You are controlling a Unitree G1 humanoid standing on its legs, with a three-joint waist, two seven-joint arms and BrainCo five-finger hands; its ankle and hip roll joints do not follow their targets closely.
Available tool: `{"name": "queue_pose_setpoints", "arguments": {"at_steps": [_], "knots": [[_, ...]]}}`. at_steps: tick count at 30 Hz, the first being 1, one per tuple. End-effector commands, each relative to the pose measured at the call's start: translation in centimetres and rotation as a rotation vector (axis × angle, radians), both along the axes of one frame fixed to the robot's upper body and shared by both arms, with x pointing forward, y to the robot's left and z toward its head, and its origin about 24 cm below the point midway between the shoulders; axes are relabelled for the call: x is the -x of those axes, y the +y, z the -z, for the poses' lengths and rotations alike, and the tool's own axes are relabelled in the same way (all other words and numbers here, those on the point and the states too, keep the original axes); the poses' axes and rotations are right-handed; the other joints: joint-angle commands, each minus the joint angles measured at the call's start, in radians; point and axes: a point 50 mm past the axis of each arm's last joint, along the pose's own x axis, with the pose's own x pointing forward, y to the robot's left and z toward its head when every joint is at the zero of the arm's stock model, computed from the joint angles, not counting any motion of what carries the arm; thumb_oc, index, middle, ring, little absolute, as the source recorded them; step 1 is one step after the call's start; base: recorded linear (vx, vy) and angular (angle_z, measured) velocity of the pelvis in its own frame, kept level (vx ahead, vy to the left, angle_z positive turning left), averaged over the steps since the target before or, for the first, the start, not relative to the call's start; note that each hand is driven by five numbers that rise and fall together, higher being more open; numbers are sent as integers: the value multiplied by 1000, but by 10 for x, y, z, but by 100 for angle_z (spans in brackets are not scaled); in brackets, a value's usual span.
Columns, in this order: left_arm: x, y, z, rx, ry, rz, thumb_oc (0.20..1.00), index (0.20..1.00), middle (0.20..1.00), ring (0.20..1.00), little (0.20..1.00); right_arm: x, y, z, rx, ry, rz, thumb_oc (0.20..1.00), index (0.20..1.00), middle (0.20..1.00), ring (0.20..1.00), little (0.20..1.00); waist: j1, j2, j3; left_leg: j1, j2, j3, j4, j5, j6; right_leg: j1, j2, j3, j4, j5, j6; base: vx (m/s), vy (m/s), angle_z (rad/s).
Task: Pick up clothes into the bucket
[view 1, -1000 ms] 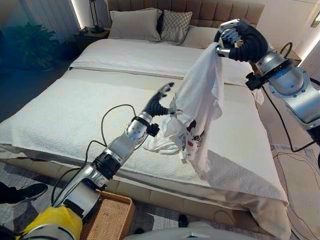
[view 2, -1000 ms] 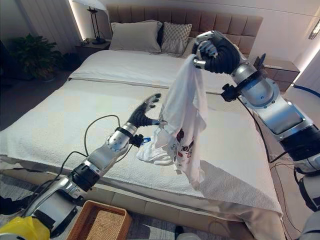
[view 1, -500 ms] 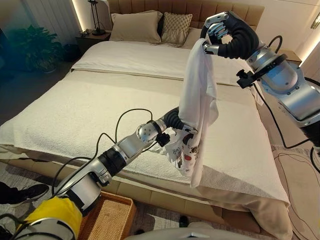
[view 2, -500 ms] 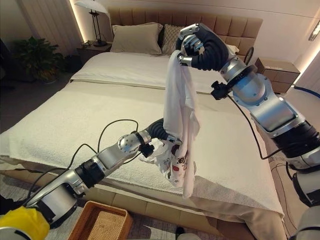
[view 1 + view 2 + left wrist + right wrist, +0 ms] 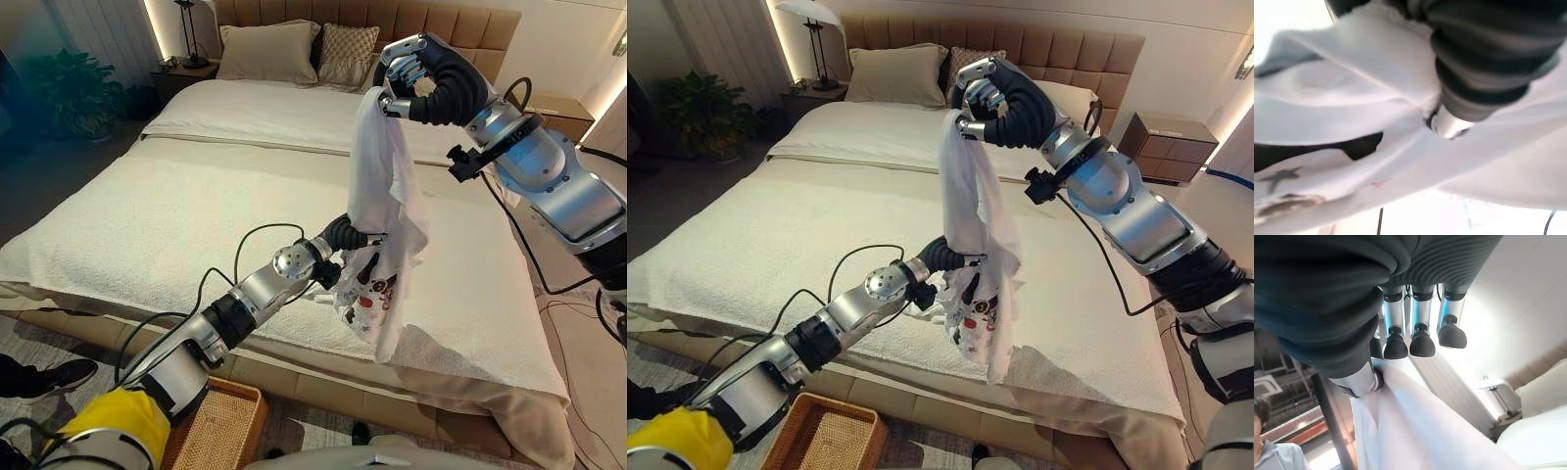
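Observation:
A white garment (image 5: 387, 186) with a dark and red print near its hem hangs over the right half of the bed. My right hand (image 5: 431, 83) is shut on its top end, held high above the mattress; in the right wrist view the cloth (image 5: 1415, 416) runs under the curled fingers (image 5: 1422, 340). My left hand (image 5: 343, 235) reaches in from the lower left and is buried in the garment's lower folds, and cloth (image 5: 1352, 98) wraps round it in the left wrist view. A wicker basket (image 5: 211, 426) stands on the floor at the bed's near edge, below my left arm.
The wide bed (image 5: 147, 225) has a cream cover, with pillows (image 5: 265, 49) at the headboard. A lamp (image 5: 808, 29) and a plant (image 5: 69, 93) stand at the far left, and a nightstand (image 5: 1171, 132) at the right. A person's shoe (image 5: 44, 377) is at the lower left.
My right hand has carried the garment leftward. My left hand, open beside the cloth a second ago, has gone into its lower folds.

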Motion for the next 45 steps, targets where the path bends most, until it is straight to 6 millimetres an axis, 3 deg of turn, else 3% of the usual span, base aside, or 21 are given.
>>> {"name": "queue_pose_setpoints", "arguments": {"at_steps": [1, 4, 5, 6, 7, 12, 14, 15, 18, 20, 22, 24, 25, 30, 31, 33, 35, 45], "knots": [[-11, 8, -7, 95, -8, -81, 200, 200, 200, 200, 200, 12, -2, -32, -108, -142, -45, 200, 200, 200, 200, 200, 14, -52, -29, -63, -19, -41, 128, -111, -13, -2, -76, -47, 127, -111, 71, 0, 0, 0], [-9, 13, -7, 124, -1, -105, 200, 200, 200, 200, 200, 11, -6, -30, -118, -139, -26, 200, 200, 200, 200, 200, 17, -54, -27, -63, -19, -43, 128, -111, -12, -3, -76, -47, 128, -112, 71, 0, 0, 0], [-8, 15, -7, 135, 2, -110, 200, 200, 200, 200, 200, 11, -8, -29, -119, -138, -17, 294, 294, 294, 294, 294, 18, -54, -26, -63, -19, -44, 129, -111, -12, -3, -76, -48, 129, -112, 71, 0, 0, 0], [-7, 17, -8, 150, 1, -114, 200, 200, 200, 200, 200, 10, -11, -28, -118, -135, -4, 504, 504, 504, 504, 504, 19, -54, -24, -64, -19, -44, 129, -112, -12, -3, -76, -49, 128, -112, 70, 0, 0, 0], [-5, 20, -8, 161, 3, -119, 200, 200, 200, 200, 200, 9, -14, -27, -122, -134, 12, 1000, 1000, 1000, 1000, 1000, 22, -54, -23, -66, -19, -45, 130, -112, -12, -4, -76, -49, 129, -112, 70, 0, 0, 0], [7, 47, -31, 204, -116, -137, 200, 200, 200, 200, 200, 3, -43, -14, -124, -105, 153, 1000, 1000, 1000, 1000, 1000, 42, -54, -7, -81, -22, -52, 140, -113, -11, -14, -77, -57, 136, -113, 69, -9, -7, 4], [17, 62, -49, 229, -193, -135, 200, 200, 200, 200, 200, -5, -64, -2, -124, -69, 271, 1000, 1000, 1000, 1000, 1000, 57, -52, 6, -94, -24, -59, 147, -113, -11, -23, -79, -62, 140, -114, 69, -9, -2, 2], [17, 63, -49, 228, -192, -135, 200, 200, 200, 200, 200, -5, -64, -1, -125, -68, 271, 1000, 1000, 1000, 1000, 1000, 56, -53, 6, -94, -24, -59, 148, -113, -11, -23, -79, -62, 141, -114, 69, -29, -5, 9], [30, 73, -71, 257, -278, -107, 200, 200, 200, 200, 200, -14, -88, 11, -88, -28, 409, 1000, 1000, 1000, 1000, 1000, 74, -53, 24, -113, -28, -69, 160, -112, -11, -33, -79, -71, 148, -116, 67, -35, -6, 12], [46, 79, -95, 278, -373, -57, 200, 200, 200, 200, 200, -25, -118, 23, -90, 24, 563, 1000, 1000, 1000, 1000, 1000, 94, -51, 47, -131, -32, -80, 172, -110, -11, -44, -81, -79, 157, -117, 65, -53, -2, 16], [51, 82, -103, 278, -408, -47, 200, 200, 200, 200, 200, -28, -126, 25, -97, 38, 603, 1000, 1000, 1000, 1000, 1000, 98, -50, 56, -139, -33, -85, 178, -109, -12, -49, -82, -80, 163, -118, 64, -41, 1, 16], [68, 94, -126, 269, -517, -33, 200, 200, 200, 200, 200, -34, -149, 34, -127, 83, 715, 1000, 1000, 1000, 1000, 1000, 120, -44, 81, -158, -37, -95, 190, -107, -12, -67, -82, -86, 183, -121, 62, -58, 0, 14], [68, 95, -126, 269, -517, -36, 200, 200, 200, 200, 200, -35, -148, 34, -127, 83, 713, 1000, 1000, 1000, 1000, 1000, 117, -45, 81, -159, -37, -95, 191, -108, -12, -68, -82, -86, 184, -122, 62, -47, 4, 1], [96, 129, -150, 222, -661, -116, 200, 200, 200, 200, 200, -40, -190, 59, -133, 194, 924, 1000, 1000, 1000, 1000, 1000, 158, -27, 131, -202, -50, -123, 225, -104, -11, -106, -90, -104, 229, -130, 56, -48, 6, 17], [96, 130, -150, 221, -661, -119, 200, 200, 200, 200, 200, -41, -189, 59, -132, 194, 920, 1000, 1000, 1000, 1000, 1000, 154, -27, 130, -203, -50, -123, 226, -104, -11, -107, -90, -104, 231, -131, 56, -62, 8, 12], [108, 148, -151, 209, -690, -203, 200, 200, 200, 200, 200, -38, -206, 74, -155, 244, 1007, 1000, 1000, 1000, 1000, 1000, 181, -13, 159, -232, -59, -140, 247, -102, -9, -129, -99, -116, 258, -135, 52, -41, 4, 17], [109, 149, -151, 207, -690, -207, 200, 200, 200, 200, 200, -39, -205, 74, -154, 244, 1002, 1000, 1000, 1000, 1000, 1000, 175, -14, 157, -234, -59, -140, 250, -103, -9, -131, -99, -116, 260, -136, 52, -23, 3, 16], [140, 192, -138, 313, -664, -471, 200, 200, 200, 200, 200, -24, -241, 132, -236, 423, 1227, 1000, 1000, 1000, 1000, 1000, 245, 43, 240, -320, -82, -207, 294, -90, -1, -205, -131, -160, 342, -160, 41, -22, 8, 22]]}}
